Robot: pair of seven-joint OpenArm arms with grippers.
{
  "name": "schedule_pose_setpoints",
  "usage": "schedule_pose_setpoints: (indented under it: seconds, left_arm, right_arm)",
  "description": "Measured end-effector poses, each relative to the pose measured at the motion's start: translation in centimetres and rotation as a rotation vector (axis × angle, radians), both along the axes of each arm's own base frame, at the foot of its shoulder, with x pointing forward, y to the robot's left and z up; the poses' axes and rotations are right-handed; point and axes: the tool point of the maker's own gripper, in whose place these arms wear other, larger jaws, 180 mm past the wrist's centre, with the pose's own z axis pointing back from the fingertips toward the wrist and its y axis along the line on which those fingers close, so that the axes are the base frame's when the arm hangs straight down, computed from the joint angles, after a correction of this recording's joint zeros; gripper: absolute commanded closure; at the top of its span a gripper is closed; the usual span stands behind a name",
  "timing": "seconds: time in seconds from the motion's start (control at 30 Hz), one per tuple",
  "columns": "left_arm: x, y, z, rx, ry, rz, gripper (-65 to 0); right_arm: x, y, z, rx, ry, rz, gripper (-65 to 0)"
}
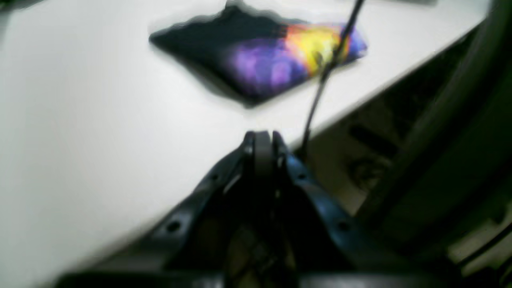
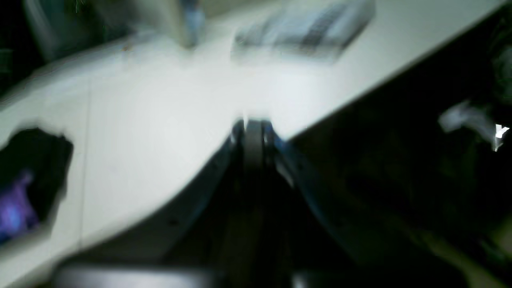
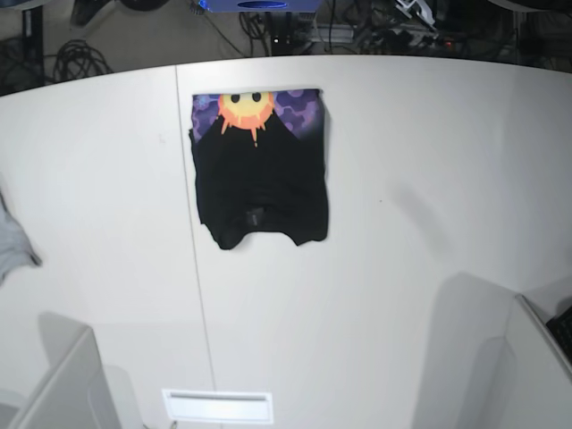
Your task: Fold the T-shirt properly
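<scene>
Two claws are seen pressed together with nothing between them: the left claw (image 1: 262, 138) in the left wrist view and the right claw (image 2: 252, 126) in the right wrist view, each held above the near edge of the white desk (image 3: 429, 179). On the desk, the T-shirt (image 3: 262, 170) is laid folded into a compact black rectangle at about 11 o'clock from the centre of the base view, with the sun face print on purple shown along its far edge. At 9 o'clock, a small grey cloth (image 3: 11, 243) is seen at the desk's edge, well apart from the T-shirt.
</scene>
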Motion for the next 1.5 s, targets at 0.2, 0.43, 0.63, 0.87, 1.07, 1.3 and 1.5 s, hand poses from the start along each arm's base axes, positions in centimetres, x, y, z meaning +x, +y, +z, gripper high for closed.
schedule_pose_setpoints:
  seconds: [0.2,0.43,0.63,0.87,1.07,1.3,1.5]
  left_arm:
    - [-3.3,2.4,-7.2,0.03,0.156,0.13,0.0]
    - [-3.1,4.1,-12.8,0.105,0.378,0.198,0.0]
    - [-6.2,3.8,-18.0,0.265,0.692,0.178,0.0]
    - [-8.7,3.0,-22.4,0.457,1.04,0.146,0.0]
    - [-10.7,1.8,-23.5,0.532,1.25,0.13,0.0]
    - [-11.4,1.2,-23.5,0.508,1.272,0.152,0.0]
    - [-9.5,1.6,-23.6,0.511,1.245,0.159,0.0]
  right_arm:
    - [-2.9,-0.2,-8.0,0.119,0.249,-0.053,0.0]
    - [-2.7,0.3,-13.0,0.225,0.419,-0.05,0.0]
    - [-2.8,2.4,-17.9,0.383,0.699,0.139,0.0]
    - [-6.1,9.6,-23.2,0.614,1.297,0.581,0.0]
    - [-5.4,12.3,-23.7,0.463,1.473,0.937,0.0]
    - [-4.3,16.6,-23.8,0.506,1.434,0.988,0.0]
    - [-3.6,17.5,-23.8,0.513,1.412,0.997,0.0]
